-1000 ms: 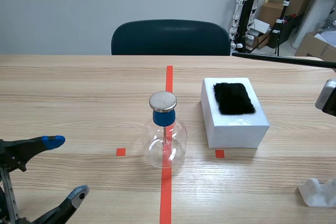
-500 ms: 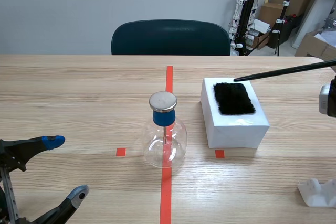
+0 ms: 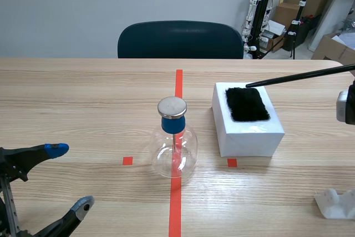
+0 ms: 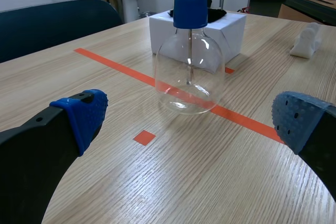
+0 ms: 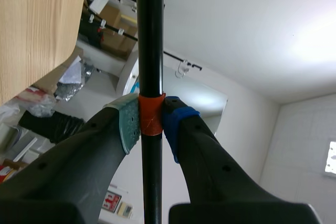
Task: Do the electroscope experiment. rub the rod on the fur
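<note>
A long black rod [image 3: 299, 76] slants in from the right, its tip at the far edge of the black fur [image 3: 247, 104] that lies on a white box [image 3: 249, 131]. My right gripper [image 5: 151, 121] is shut on the rod [image 5: 149, 40] at an orange band; in the scene view only part of that arm [image 3: 346, 105] shows at the right edge. The electroscope flask [image 3: 174, 147], clear glass with a blue stopper and metal disc, stands on the centre tape line. My left gripper [image 3: 65, 178] rests open at the near left, with the flask [image 4: 189, 66] well ahead of it.
A white holder [image 3: 336, 202] lies at the near right edge of the table. A dark chair [image 3: 180, 39] stands behind the table's far edge. Boxes and stands fill the back right of the room.
The rod has swung down from level above the box until its tip meets the fur's far edge. The left arm has kept still.
</note>
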You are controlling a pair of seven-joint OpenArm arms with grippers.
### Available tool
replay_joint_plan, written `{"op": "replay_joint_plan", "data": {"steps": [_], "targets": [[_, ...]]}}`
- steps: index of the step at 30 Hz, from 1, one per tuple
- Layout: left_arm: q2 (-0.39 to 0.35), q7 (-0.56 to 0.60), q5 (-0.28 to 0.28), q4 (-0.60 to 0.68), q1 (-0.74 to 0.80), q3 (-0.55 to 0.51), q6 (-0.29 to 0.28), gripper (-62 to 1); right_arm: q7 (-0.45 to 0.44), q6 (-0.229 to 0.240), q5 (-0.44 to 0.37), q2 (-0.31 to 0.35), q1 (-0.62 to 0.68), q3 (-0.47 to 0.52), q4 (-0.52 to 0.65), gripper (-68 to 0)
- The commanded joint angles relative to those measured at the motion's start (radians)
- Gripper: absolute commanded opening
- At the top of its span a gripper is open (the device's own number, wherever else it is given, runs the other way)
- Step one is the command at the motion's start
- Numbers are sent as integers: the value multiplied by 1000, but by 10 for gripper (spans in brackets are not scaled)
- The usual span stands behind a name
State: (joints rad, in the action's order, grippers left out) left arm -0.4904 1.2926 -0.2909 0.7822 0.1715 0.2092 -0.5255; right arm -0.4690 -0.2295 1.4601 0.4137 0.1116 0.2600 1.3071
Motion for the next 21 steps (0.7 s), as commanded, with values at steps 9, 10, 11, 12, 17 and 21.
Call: {"op": "replay_joint_plan", "data": {"steps": [9,10,11,12,17,21], "targets": [[-6,19,10,10,-3,-8,-1,14,-3,99,1,92,-7,-33,23,-678],[-6,19,10,10,-3,-8,-1,14,4,101,1,98,-9,-41,23,-678],[-6,19,10,10,-3,-8,-1,14,9,108,1,102,-9,-47,23,-678],[-6,19,10,10,-3,-8,-1,14,14,121,1,105,-11,-53,23,-678],[-6,20,10,10,-3,-8,-1,14,40,156,1,110,-32,-95,23,-678],[-6,20,10,10,-3,-8,-1,14,57,156,1,120,-48,-131,23,-678]]}}
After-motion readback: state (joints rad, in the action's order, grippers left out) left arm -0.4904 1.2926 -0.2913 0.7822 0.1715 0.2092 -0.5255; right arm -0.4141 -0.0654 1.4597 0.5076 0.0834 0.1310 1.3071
